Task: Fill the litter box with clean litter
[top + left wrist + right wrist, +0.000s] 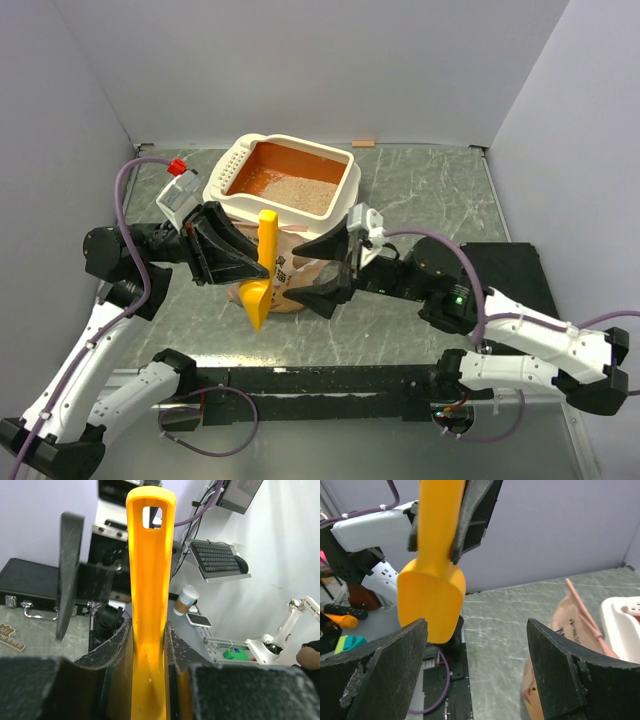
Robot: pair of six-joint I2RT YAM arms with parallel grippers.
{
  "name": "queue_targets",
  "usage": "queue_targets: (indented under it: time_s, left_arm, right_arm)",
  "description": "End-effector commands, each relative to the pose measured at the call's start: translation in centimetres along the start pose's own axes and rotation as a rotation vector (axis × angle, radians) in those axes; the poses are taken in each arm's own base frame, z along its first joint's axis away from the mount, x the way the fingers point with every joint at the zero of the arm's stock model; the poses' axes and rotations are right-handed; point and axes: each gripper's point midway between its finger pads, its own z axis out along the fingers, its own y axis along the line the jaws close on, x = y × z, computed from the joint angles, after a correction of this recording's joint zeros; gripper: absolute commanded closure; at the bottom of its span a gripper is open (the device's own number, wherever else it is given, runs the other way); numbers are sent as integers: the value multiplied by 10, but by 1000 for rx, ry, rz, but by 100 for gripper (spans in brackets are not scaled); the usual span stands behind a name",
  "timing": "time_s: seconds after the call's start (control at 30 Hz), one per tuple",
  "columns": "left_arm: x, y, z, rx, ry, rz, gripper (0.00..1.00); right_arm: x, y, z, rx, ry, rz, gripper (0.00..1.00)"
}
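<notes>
The litter box (345,196), cream-white with an orange inside, stands at the back centre, flat on the table behind the bag. Clean litter (301,193), pale beige granules, covers part of its floor. My left gripper (256,266) is shut on the handle of a yellow-orange scoop (263,272), which hangs bowl-down in front of the box. In the left wrist view the scoop handle (150,575) sits clamped between both jaws of that gripper (149,637). My right gripper (301,270) is open and empty beside a tan paper bag (292,275). In the right wrist view the gripper (477,647) faces the scoop bowl (431,596).
A flat black box (522,270) lies on the table at the right. The paper bag (570,625) and a corner of the litter box (626,622) show at the right of the right wrist view. A small tan block (363,143) lies by the back wall.
</notes>
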Motion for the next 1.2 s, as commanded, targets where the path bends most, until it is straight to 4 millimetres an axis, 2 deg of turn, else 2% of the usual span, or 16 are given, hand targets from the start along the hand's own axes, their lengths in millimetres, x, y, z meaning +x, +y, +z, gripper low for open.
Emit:
queue_targets:
  time_s: [0.0, 0.43, 0.57, 0.63, 0.67, 0.7, 0.77, 0.8, 0.83, 0.87, 0.93, 1.03, 1.1, 1.13, 1.17]
  left_arm:
    - [-8, -3, 5, 5, -38, 50, 99]
    - [-5, -3, 6, 3, -34, 44, 99]
    - [-2, -2, 6, 0, -35, 42, 99]
    - [-2, -5, 6, 12, -38, 47, 99]
    - [0, -4, 6, 14, -35, 39, 99]
    - [-1, -4, 6, 15, -35, 42, 99]
    - [2, -3, 6, 15, -26, 38, 96]
    - [2, -2, 6, 9, -25, 36, 93]
    - [4, 4, 6, -20, -14, 31, 84]
    - [4, 8, 6, -44, -8, 39, 79]
    - [3, 32, 1, -199, -13, 62, 66]
    - [1, 60, -9, -372, -36, 91, 51]
    - [-2, 75, -17, -472, -65, 111, 28]
    - [-2, 82, -21, -509, -63, 139, 25]
    - [-1, 86, -25, -539, -68, 145, 23]
  right_arm:
    - [-12, 9, 17, -72, -78, 51, 14]
    - [-6, 2, 40, -66, -118, 101, 15]
    - [-4, 2, 45, -76, -113, 106, 20]
    - [-3, 3, 47, -82, -115, 110, 32]
    - [-3, 2, 48, -79, -116, 110, 41]
    - [-3, 2, 48, -76, -119, 110, 69]
    - [-6, -2, 45, -51, -133, 109, 98]
    - [-2, -7, 44, -22, -136, 111, 100]
    - [-4, -9, 41, -8, -151, 106, 100]
    - [-10, -11, 35, 8, -172, 102, 100]
    - [-6, -23, 29, 90, -165, 108, 100]
    - [-12, -41, 12, 216, -170, 110, 100]
    - [-21, -49, -2, 284, -193, 113, 100]
    - [-23, -61, -9, 358, -200, 120, 100]
    - [-26, -64, -17, 386, -204, 118, 100]
